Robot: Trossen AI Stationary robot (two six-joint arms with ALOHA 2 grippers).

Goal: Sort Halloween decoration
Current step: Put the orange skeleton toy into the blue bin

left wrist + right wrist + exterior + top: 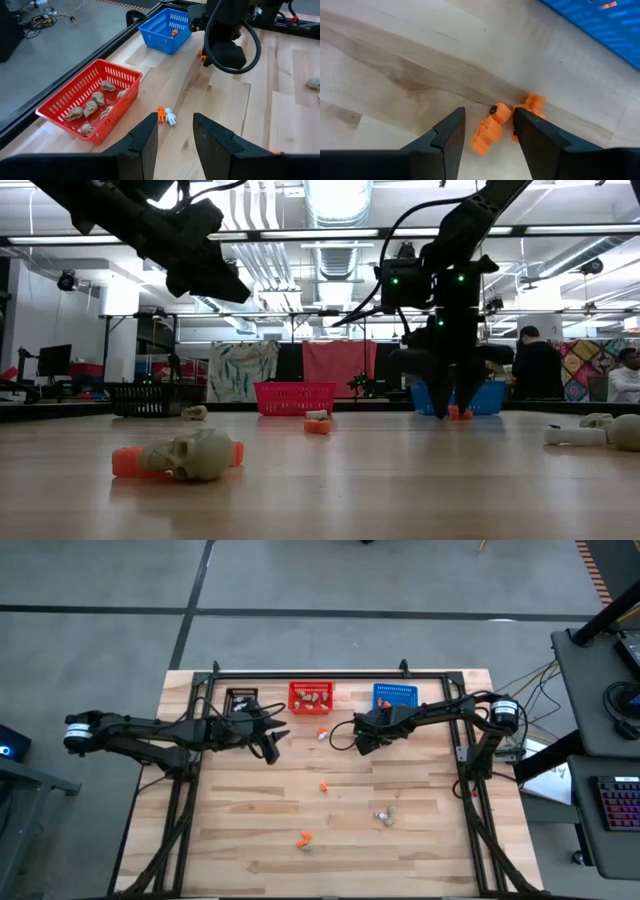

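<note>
Table (260, 840), wood, w/ three mesh baskets at far edge — black (241, 698), red (310, 697) (beige skulls inside), blue (395, 696) (orange pcs inside); left gripper (175, 132) is being held above table nr red basket, jaws partly apart, nothing in them. Right gripper (487, 132) is being held low w/ jaws spread, nothing gripped yet, straddling an orange trinket (489, 131) w/ a second orange pc (532, 107) touching beside, just short of blue basket. Loose items still being left out: orange + white pair (166, 115), skull on orange pc (190, 455), beige pcs (385, 814); risk judged: both orange pcs being pinched together or one being flicked away, caused by their touching.
</note>
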